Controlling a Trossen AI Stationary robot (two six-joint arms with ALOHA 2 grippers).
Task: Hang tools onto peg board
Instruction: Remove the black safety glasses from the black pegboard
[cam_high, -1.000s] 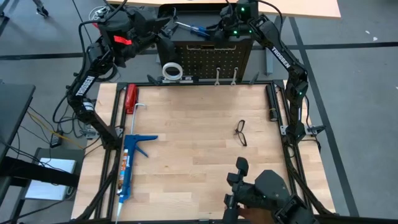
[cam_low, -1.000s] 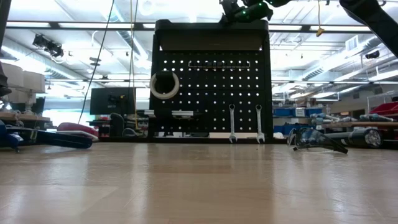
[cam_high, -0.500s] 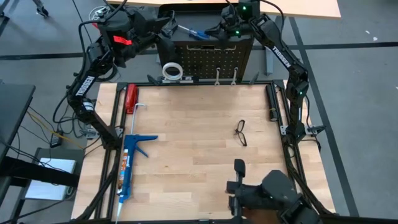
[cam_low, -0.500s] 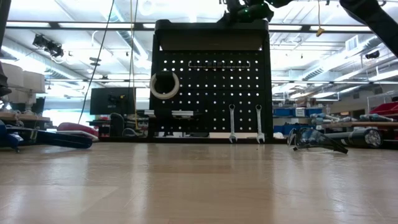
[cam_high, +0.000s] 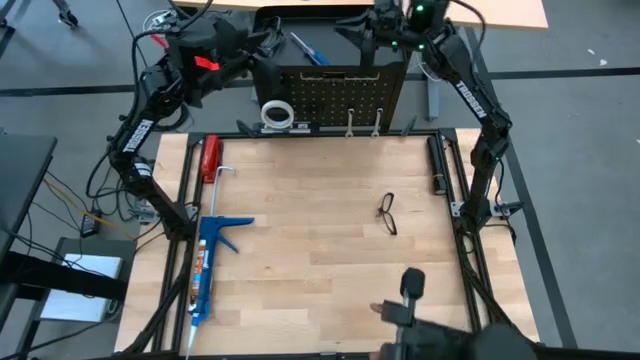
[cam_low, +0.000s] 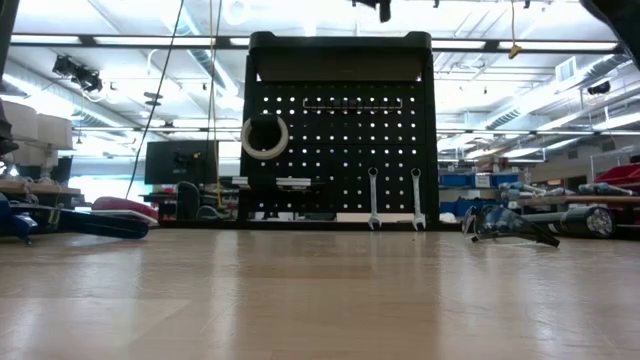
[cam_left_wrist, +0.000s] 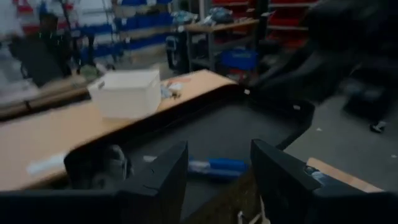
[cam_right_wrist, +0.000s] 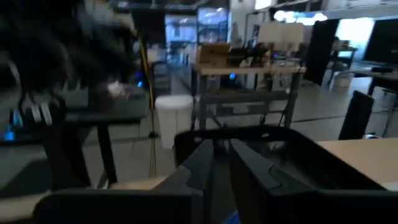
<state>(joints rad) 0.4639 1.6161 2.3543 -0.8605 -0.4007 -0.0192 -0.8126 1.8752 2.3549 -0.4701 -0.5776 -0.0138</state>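
Pale tabletop (cam_high: 300, 250), peg board (cam_high: 335, 95) at far edge | blue-handled screwdriver (cam_high: 310, 49) lies diagonally on board top, between arms | left gripper (cam_left_wrist: 217, 149) nearer, jaws wide, empty, screwdriver just ahead | right gripper (cam_right_wrist: 222, 146) jaws almost closed, empty | vs earlier: right backed away rightward, left unmoved

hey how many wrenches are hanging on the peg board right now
2. One wrench hangs low on the peg board, right of centre; the other wrench hangs beside it, nearer the right edge. None appear hidden.
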